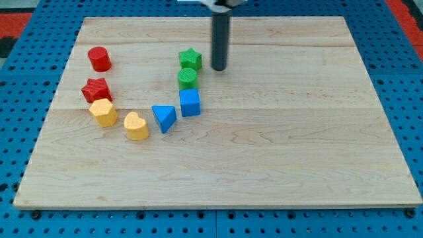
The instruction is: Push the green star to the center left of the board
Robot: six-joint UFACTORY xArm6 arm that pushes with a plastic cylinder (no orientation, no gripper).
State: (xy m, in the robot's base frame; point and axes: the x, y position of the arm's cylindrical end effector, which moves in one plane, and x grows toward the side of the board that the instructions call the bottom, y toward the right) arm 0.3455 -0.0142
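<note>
The green star (190,58) lies on the wooden board (297,145), above the board's middle and left of centre. My tip (219,68) is just to the star's right, a small gap apart from it. A green cylinder (188,78) sits directly below the star, touching or nearly touching it.
A blue cube (190,102) and a blue triangular block (164,118) lie below the green cylinder. A yellow heart (136,125) and a yellow hexagon (103,112) continue the arc to the left. A red star (96,89) and a red cylinder (100,59) stand at the left.
</note>
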